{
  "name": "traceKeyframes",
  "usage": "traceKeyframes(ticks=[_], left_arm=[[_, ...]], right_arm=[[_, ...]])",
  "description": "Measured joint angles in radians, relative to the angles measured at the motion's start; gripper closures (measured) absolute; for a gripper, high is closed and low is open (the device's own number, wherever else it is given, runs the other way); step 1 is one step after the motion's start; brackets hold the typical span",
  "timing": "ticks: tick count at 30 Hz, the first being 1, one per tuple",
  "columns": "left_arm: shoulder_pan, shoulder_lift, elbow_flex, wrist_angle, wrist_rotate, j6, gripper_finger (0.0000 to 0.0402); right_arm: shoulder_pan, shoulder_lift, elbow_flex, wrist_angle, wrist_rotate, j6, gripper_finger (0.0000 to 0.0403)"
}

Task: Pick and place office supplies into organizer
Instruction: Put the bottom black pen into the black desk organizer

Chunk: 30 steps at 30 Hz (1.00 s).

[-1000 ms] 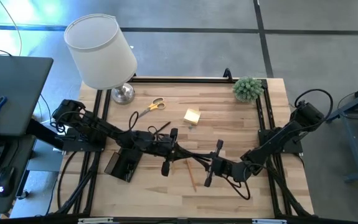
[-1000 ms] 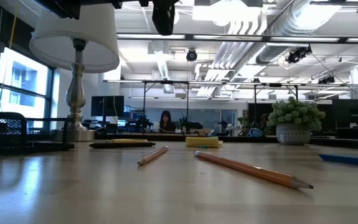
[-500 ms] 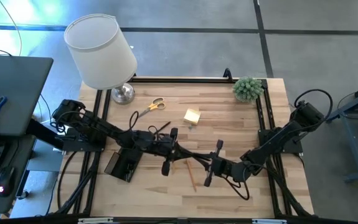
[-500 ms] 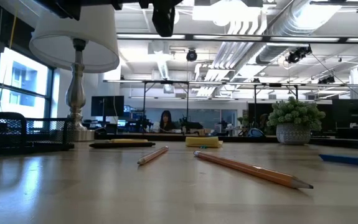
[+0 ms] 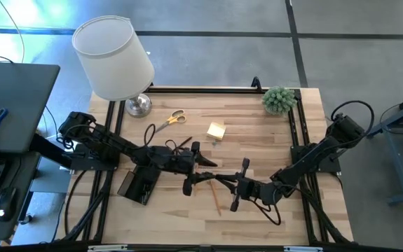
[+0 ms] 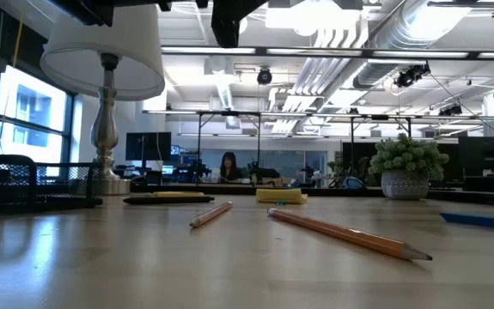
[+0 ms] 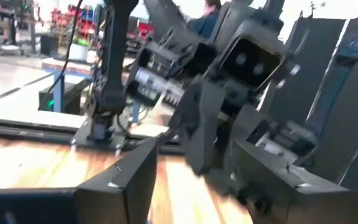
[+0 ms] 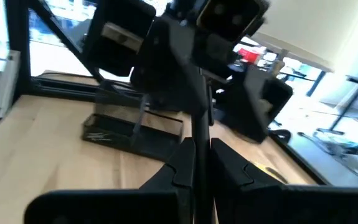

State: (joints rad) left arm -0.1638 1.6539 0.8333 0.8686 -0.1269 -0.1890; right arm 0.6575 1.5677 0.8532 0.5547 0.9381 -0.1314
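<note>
— Looked down on a pale wooden plank table [image 5: 257, 133] over a grey floor; beyond it, in the low view, saw an open hall with ceiling ducts, strip lights and a person [image 6: 228, 166] seated far back.

— Noted the same. Found a white-shaded lamp with a chrome base [image 5: 113, 56] at the far left corner and a small green spiky plant [image 5: 279, 99] at the far right.

— And the black rectangular mesh organizer [image 5: 139, 185]?

— Spotted on the near left part of the table, just beside the left arm. Counted yellow-handled scissors [image 5: 169, 119] and a yellow sticky-note pad [image 5: 216, 130] toward the far middle, well apart from it. Saw two wooden pencils [image 6: 210, 214] and a small flat blue piece [image 6: 478, 221] lying on the bare wood.

— Grippers?

— Met over the table's middle, above the surface. Found the left gripper [image 5: 191, 169] with jaws spread wide, holding nothing. Saw the right gripper [image 5: 237, 183] facing it, jaws pinched narrow on a thin black pen [image 8: 199, 112] that reached toward the left one.
</note>
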Motion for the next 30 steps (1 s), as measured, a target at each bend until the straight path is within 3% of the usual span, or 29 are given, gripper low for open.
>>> traceKeyframes(ticks=[7,22,30], left_arm=[[0.000,-0.001,0.000,-0.004,-0.024,-0.003,0.0205],[0.000,0.000,0.000,-0.017,0.023,0.024,0.0369],[0.000,0.000,0.000,-0.013,0.029,0.039,0.0369]], right_arm=[[0.000,0.000,0.000,0.002,0.022,0.000,0.0391],[-0.005,-0.002,0.000,0.004,0.032,0.015,0.0387],[-0.005,-0.003,0.000,0.002,0.029,0.022,0.0373]])
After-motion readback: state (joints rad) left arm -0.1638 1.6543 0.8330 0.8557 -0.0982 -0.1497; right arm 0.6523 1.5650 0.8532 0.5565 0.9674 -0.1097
